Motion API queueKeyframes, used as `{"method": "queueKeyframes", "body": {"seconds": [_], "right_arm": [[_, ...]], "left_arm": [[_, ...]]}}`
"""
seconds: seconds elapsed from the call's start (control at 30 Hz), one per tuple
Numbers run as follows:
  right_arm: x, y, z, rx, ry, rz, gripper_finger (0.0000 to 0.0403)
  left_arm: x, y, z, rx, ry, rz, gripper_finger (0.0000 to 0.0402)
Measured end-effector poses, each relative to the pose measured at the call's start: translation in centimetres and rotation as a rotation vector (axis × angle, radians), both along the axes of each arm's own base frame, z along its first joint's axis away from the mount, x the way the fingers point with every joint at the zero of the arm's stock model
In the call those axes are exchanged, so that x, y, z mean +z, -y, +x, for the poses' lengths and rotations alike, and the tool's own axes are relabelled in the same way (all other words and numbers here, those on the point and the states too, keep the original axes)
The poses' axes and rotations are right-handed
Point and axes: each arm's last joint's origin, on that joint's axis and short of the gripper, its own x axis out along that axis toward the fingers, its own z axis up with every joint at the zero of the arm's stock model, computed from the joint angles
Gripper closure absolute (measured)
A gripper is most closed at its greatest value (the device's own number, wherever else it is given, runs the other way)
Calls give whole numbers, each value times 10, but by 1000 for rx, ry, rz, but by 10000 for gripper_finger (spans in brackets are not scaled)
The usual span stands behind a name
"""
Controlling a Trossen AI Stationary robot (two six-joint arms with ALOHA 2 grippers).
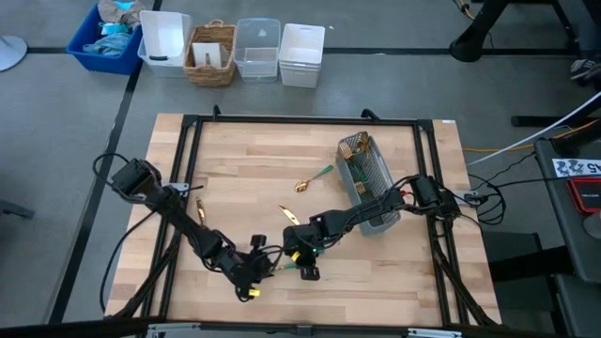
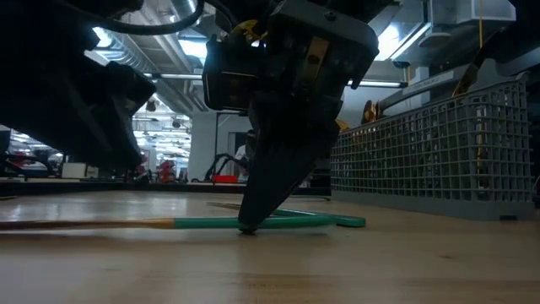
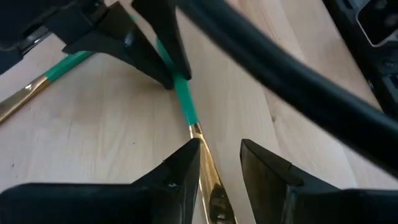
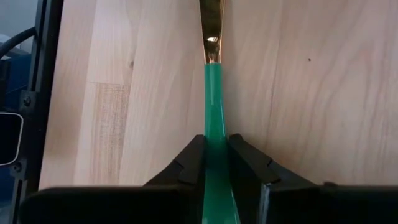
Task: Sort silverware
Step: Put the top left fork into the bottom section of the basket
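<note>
**Two grippers on one utensil near the front edge**

I have the right gripper [image 4: 216, 163] pinching the teal handle of a piece of silverware [image 4: 214, 93] — its fingers are pressed against both sides of the handle, which lies flat on the table [image 1: 244, 169] near the front edge, about midway along it. The left gripper [image 3: 219, 163] sits over the gold end of the same utensil, its jaws spread with the gold shaft running between them, not yet clamped so far as I can see.

My worry from here is the double contact. If I lift with the right arm while the left closes or drags, the slim handle could twist or slip out of the pinch. The two heads are also very close together, so a careless move could knock them into each other. The low view shows the right fingertips down at the wood; pressing further would scrape it.

The grey mesh caddy [image 1: 368, 180] stands toward the right edge of the table, with several gold-headed pieces upright in its far end. Three more utensils lie loose on the wood: one [image 1: 314, 178] just left of the caddy, another [image 1: 287, 214] nearer the grippers, a third by the left arm.
</note>
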Motion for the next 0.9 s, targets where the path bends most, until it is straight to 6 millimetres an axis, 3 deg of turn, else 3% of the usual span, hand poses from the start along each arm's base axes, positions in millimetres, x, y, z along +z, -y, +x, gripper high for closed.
{"method": "queueKeyframes", "body": {"seconds": [0.3, 0.5, 0.9], "right_arm": [[0, 0, 0, -1, 1, -1, 340], [0, 0, 0, -1, 0, -2, 340], [1, 0, 0, -21, -20, 16, 340]], "left_arm": [[-7, 23, -10, -69, 20, 4, 293], [-5, 37, -2, -30, 117, 165, 293], [-33, 33, 13, 32, 102, 326, 293]]}}
